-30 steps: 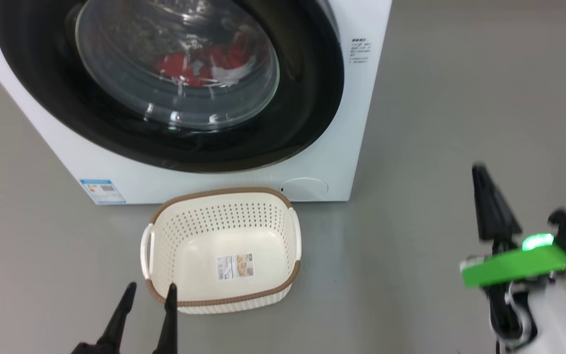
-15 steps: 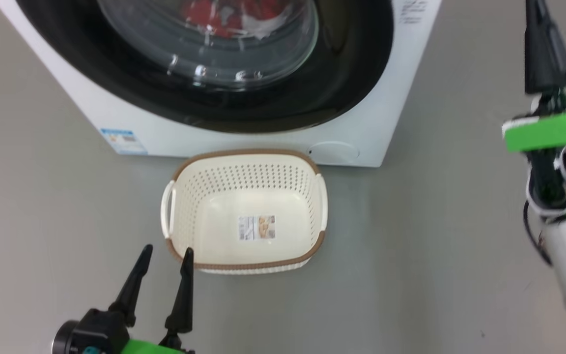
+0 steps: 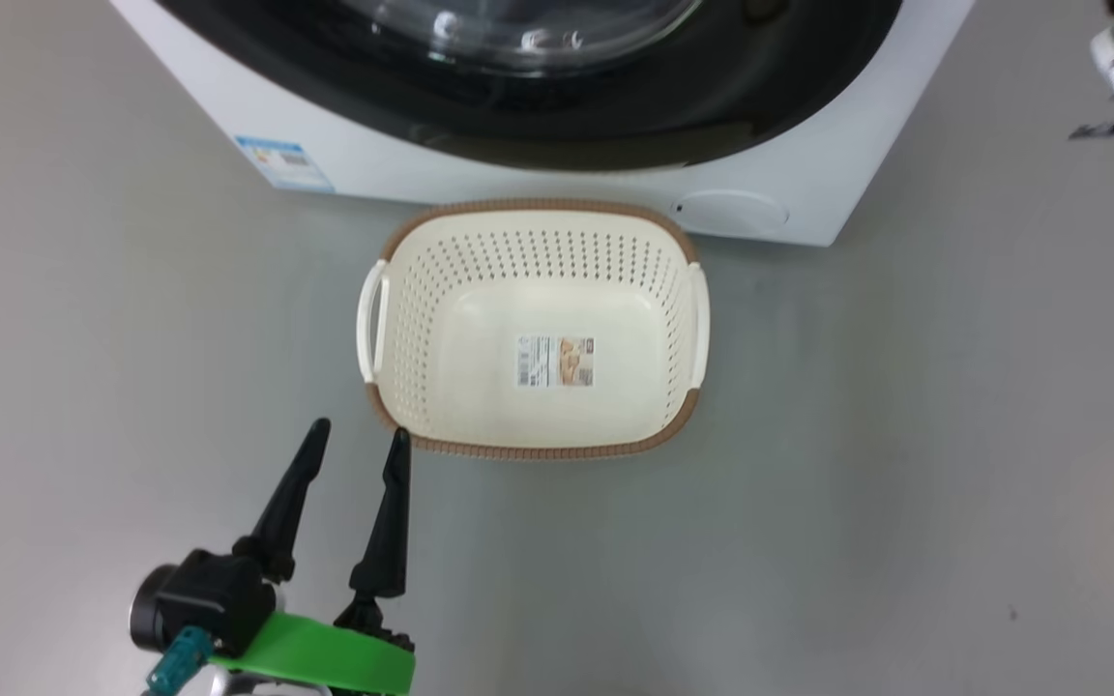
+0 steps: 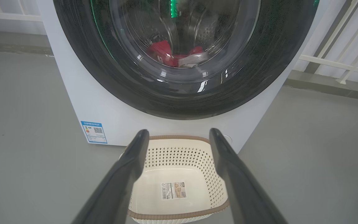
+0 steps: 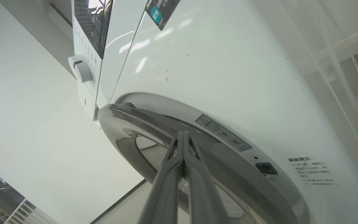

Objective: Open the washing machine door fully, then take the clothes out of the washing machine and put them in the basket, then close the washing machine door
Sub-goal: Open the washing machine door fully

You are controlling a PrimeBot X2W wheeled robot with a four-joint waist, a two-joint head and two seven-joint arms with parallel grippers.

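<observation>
Grey floor (image 3: 808, 483): basket (image 3: 538, 206) near left fingers (image 3: 391, 527)

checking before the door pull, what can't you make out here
Head view: upper part of the washing machine door, cut off by the top edge.
Left wrist view: how many clothes; glass glare blurs them.
Right wrist view: whether the right gripper touches the door; its fingers cover the spot.
Head view: sticker print, too small.

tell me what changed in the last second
The right gripper, shut, rose from the head view's lower right to the door edge. The whole head view shifted too: camera motion. Unchanged: left gripper open by the basket, which is empty; door ajar; clothes inside.
</observation>
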